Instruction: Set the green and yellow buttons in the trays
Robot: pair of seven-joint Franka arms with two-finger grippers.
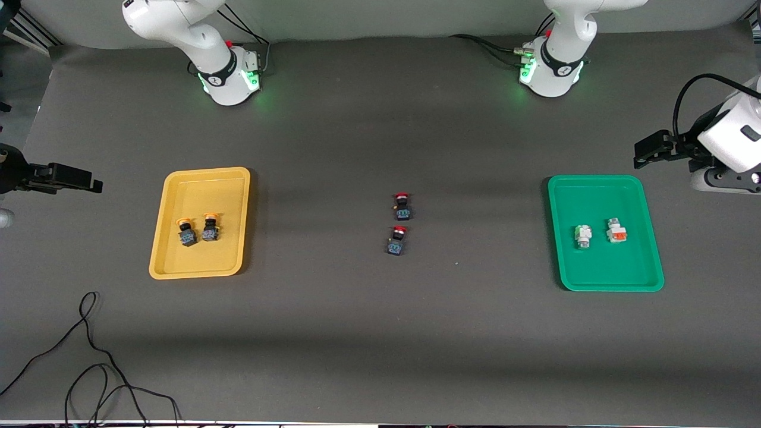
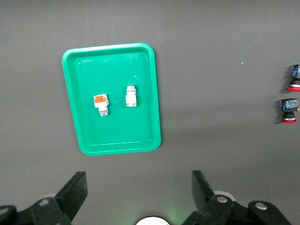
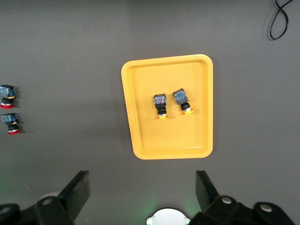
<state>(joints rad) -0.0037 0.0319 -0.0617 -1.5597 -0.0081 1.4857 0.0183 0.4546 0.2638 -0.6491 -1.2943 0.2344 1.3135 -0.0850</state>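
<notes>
A dark grey mat (image 1: 357, 333) covers the whole table, matte and faintly banded by shadow, and a loose black cable (image 1: 89, 356) curls over it at the corner nearest the front camera, toward the right arm's end. The two arm bases stand along the table's farthest edge, each glowing green at its foot.

The yellow tray (image 1: 172, 261) lies toward the right arm's end with both yellow-capped buttons (image 1: 198, 230) inside, side by side and just apart, near its middle. The green tray (image 1: 594, 279) lies toward the left arm's end and holds the two white buttons (image 1: 599, 233), one with an orange mark, the other with a mark too small to make out. Between the trays, at the middle of the mat, two red-capped switches (image 1: 399, 223) sit one nearer the camera than the other (both outside either tray).

The front view catches each gripper only side-on at the frame's edge: the right gripper (image 1: 74, 177) over the mat outside the yellow tray, the left gripper (image 1: 654, 147) over the mat by the green tray's farthest corner. The wrist views supply what that angle hides: the left gripper's fingers (image 2: 75, 192) are spread wide and empty, and the right gripper's fingers (image 3: 77, 190) likewise stand wide apart, holding nothing. The left arm waits; the right arm is moving slowly.
</notes>
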